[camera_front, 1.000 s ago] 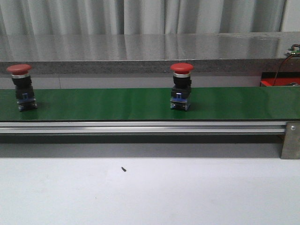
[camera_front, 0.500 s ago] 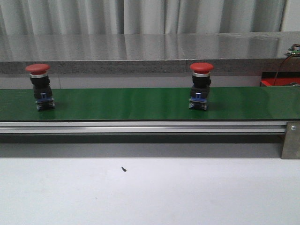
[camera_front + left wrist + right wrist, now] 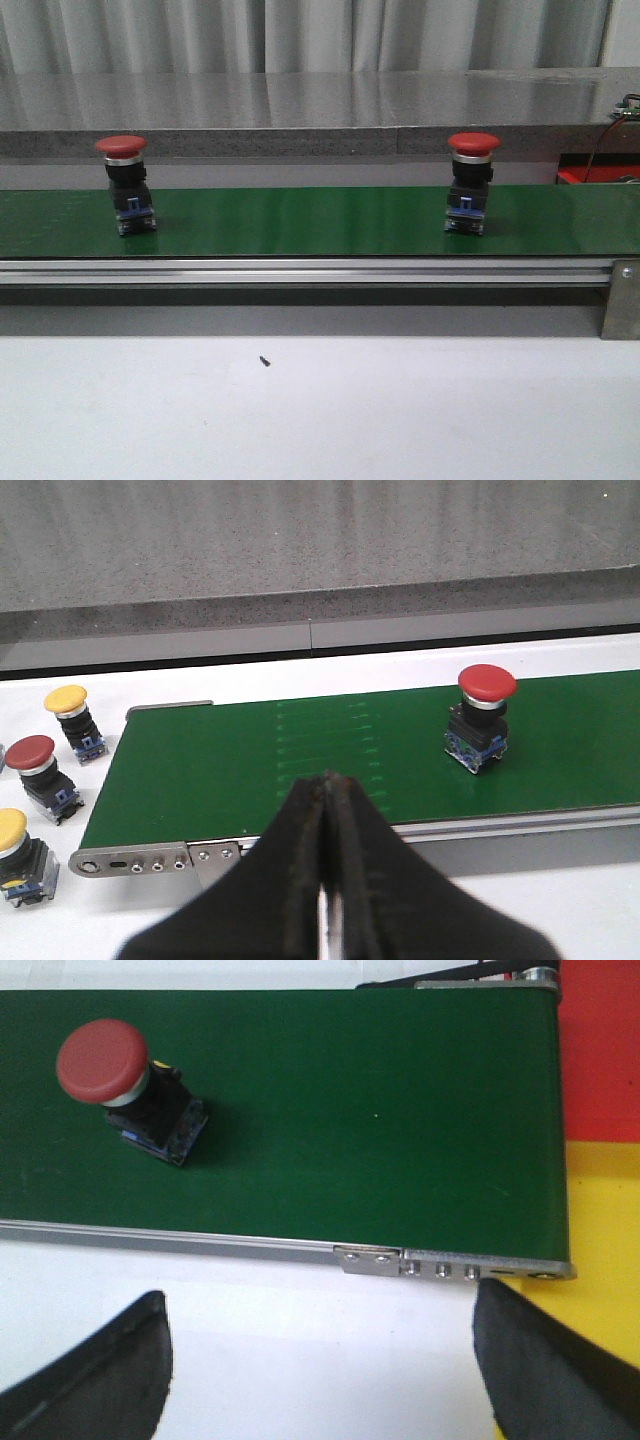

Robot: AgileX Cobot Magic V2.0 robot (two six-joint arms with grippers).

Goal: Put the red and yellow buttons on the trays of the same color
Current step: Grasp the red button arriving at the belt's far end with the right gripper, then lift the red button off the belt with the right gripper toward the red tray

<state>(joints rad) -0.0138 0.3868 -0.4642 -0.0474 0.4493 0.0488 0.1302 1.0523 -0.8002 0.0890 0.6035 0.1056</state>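
Progress so far looks close to nil: no button sits on a tray in any view. Two red buttons ride the green belt (image 3: 300, 220) in the front view, the left red button (image 3: 124, 185) at about 9 o'clock of the frame and the right red button (image 3: 470, 182) at about 3 o'clock, both upright and well apart.

Seen from the right wrist camera, the right red button lies on the belt with the red tray (image 3: 600, 1050) and the yellow tray (image 3: 600, 1220) just past the belt's end, both bare as far as they show. The right gripper (image 3: 320, 1360) hangs over the white worktop (image 3: 300, 1330) beside the belt rail, jaws spread wide and holding nothing.

The left wrist camera shows the left gripper (image 3: 325, 880) with its fingers pressed together and nothing between them, poised near the belt's other end. The left red button stands on the belt well ahead of it. Off the belt on the worktop wait more buttons: a yellow button (image 3: 72, 720), a spare red button (image 3: 38, 775) and a second yellow button (image 3: 15, 855) at the picture's edge.

By my reading, everything is still to do. The right red button is nearest the trays and seems the likeliest first pick for the open right gripper, bound for the red tray; the yellow ones have not yet been put on the belt.
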